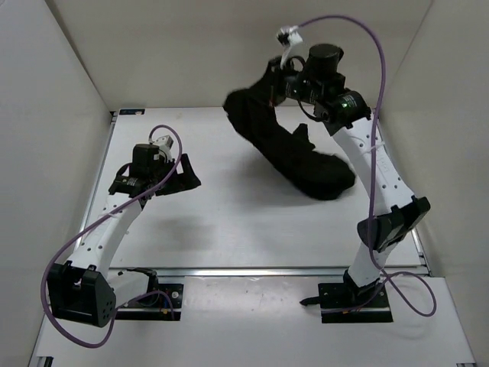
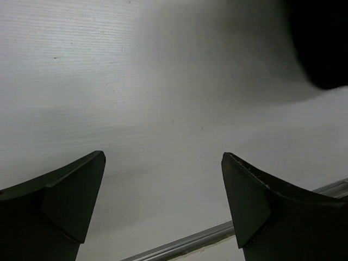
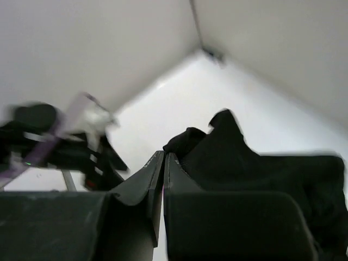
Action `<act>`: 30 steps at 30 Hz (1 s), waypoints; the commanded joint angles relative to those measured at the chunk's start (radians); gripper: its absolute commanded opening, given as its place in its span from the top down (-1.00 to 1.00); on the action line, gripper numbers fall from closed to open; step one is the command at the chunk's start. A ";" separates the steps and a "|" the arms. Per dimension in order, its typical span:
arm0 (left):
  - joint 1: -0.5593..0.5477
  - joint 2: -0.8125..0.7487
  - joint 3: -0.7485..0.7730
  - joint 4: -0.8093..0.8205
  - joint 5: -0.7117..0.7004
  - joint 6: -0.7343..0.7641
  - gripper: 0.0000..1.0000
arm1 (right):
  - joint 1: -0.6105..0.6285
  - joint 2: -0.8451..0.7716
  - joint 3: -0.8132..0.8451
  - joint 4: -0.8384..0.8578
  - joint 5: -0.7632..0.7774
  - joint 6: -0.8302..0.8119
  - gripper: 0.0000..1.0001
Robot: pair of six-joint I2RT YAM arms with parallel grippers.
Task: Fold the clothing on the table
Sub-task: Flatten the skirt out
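clothing [image 1: 306, 157] hangs from right pincer [image 3: 163, 155], clamped on it | left pincer [image 2: 163, 156] wide apart, empty

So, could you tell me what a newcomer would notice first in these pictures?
The black clothing, a dark mass draped across the far right of the white table, its far end apparently lifted by the shut jaws of the right arm. At the left, the left arm holds its jaws wide open over bare tabletop.

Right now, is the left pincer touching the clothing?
Apart. Left wrist view: the open left pincer hangs over bare table, the clothing away in the corner.
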 commanded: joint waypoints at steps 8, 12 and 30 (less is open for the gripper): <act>0.008 -0.061 0.012 -0.002 0.001 -0.005 -0.95 | -0.247 -0.344 -0.581 0.288 -0.072 0.129 1.00; 0.002 -0.066 -0.017 0.002 0.004 -0.009 -0.97 | -0.425 -0.398 -0.921 0.244 -0.047 0.097 1.00; -0.110 0.002 -0.155 0.042 -0.033 -0.055 -0.98 | -0.608 -0.449 -0.987 0.141 0.223 -0.012 1.00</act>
